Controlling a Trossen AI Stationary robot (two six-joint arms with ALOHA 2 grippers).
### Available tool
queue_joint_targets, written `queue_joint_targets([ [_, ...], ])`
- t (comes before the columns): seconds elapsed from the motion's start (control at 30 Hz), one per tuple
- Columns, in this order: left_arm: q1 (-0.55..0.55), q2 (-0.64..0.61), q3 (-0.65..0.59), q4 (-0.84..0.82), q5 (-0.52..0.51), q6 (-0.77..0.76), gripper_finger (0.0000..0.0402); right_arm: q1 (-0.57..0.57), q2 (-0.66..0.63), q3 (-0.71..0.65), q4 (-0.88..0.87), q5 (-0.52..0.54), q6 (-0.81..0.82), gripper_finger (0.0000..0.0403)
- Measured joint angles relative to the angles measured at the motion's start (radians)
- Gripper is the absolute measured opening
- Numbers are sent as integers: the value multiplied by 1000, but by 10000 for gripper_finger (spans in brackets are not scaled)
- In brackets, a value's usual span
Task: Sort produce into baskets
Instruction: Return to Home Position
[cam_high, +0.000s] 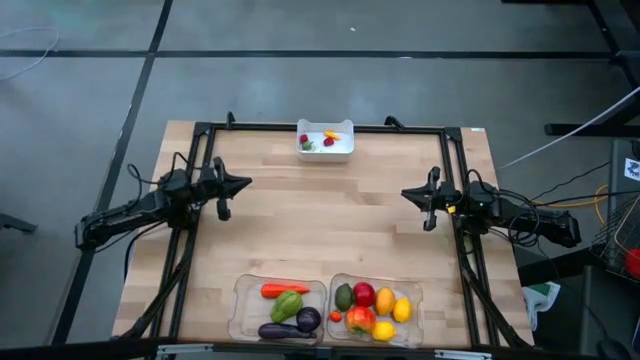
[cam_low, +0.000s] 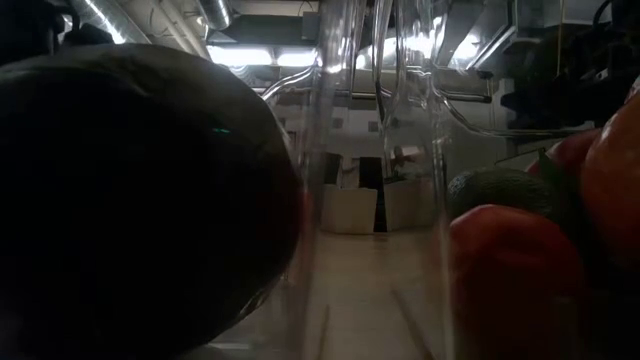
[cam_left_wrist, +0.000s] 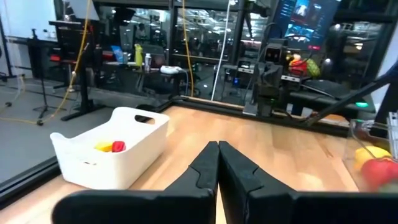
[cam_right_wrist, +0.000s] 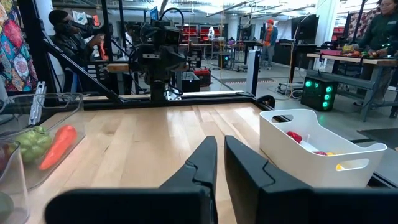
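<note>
Two clear trays stand at the table's near edge. The left tray (cam_high: 240, 292) holds an orange carrot (cam_high: 283, 290), a green pepper (cam_high: 287, 306) and a purple eggplant (cam_high: 284, 330). The right tray (cam_high: 416, 296) holds a red apple (cam_high: 364, 294), yellow lemons (cam_high: 402, 310) and other fruit. A white bin (cam_high: 345, 151) at the far edge holds tiny red and yellow pieces (cam_left_wrist: 112, 147). My left gripper (cam_high: 246, 183) (cam_left_wrist: 218, 147) is shut and level at the table's left side. My right gripper (cam_high: 405, 193) (cam_right_wrist: 220, 140) is shut and level at the right side. Neither touches anything.
A black frame (cam_high: 320, 127) runs along the table's far, left and right edges. Bare wood (cam_high: 320, 220) lies between the two grippers and between bin and trays. In the low view the dark eggplant (cam_low: 130, 200) and red fruit (cam_low: 510, 270) block most of the sight. People (cam_right_wrist: 71, 34) stand beyond the table.
</note>
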Motion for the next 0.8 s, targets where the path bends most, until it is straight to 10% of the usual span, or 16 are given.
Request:
queue_joint_targets([
  [0.8,-137,2,1,0,23,49,7,0,0,0,0,0,0,33],
])
